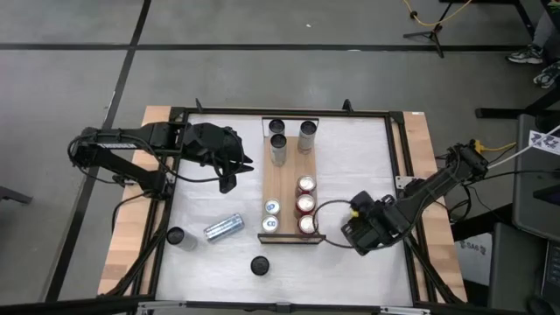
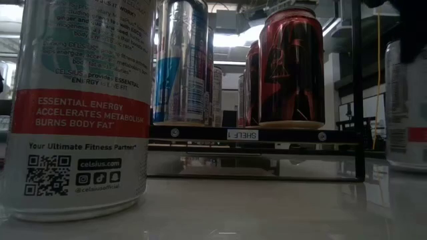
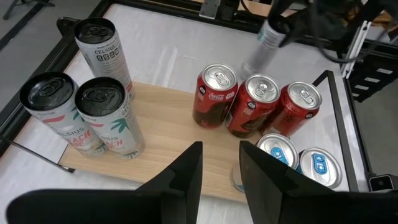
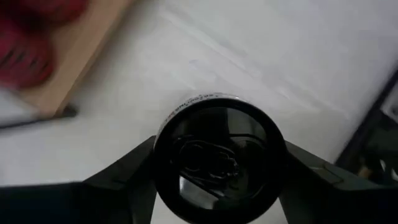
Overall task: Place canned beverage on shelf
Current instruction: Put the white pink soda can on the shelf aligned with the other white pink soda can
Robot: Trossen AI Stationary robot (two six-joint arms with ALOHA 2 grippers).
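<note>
The shelf (image 1: 289, 188) is a light wooden plank in the table's middle. Three tall cans (image 1: 280, 144) stand at its far end, three red cans (image 1: 305, 206) and two blue-topped cans (image 1: 270, 216) at its near end. My right gripper (image 1: 363, 229) is just right of the shelf's near end, pointing down, shut on a silver can (image 4: 217, 155), also seen in the left wrist view (image 3: 264, 46). My left gripper (image 1: 229, 168) hovers left of the shelf, its fingers (image 3: 193, 168) a little apart with nothing between them. My right gripper pinches the silver can's side wall just under its dark top (image 4: 160, 140), one finger (image 4: 130, 168) on each side. The fingers come from above, pointing steeply down. The can hangs roughly upright below them; whether its base touches the table I cannot tell.
Left of the shelf's near end one can lies on its side (image 1: 223, 228) and another stands (image 1: 176, 236). A tall Celsius can (image 1: 259, 264) stands near the table's front edge and fills the low view's left (image 2: 80, 107). A black frame (image 1: 398, 157) rims the white table.
</note>
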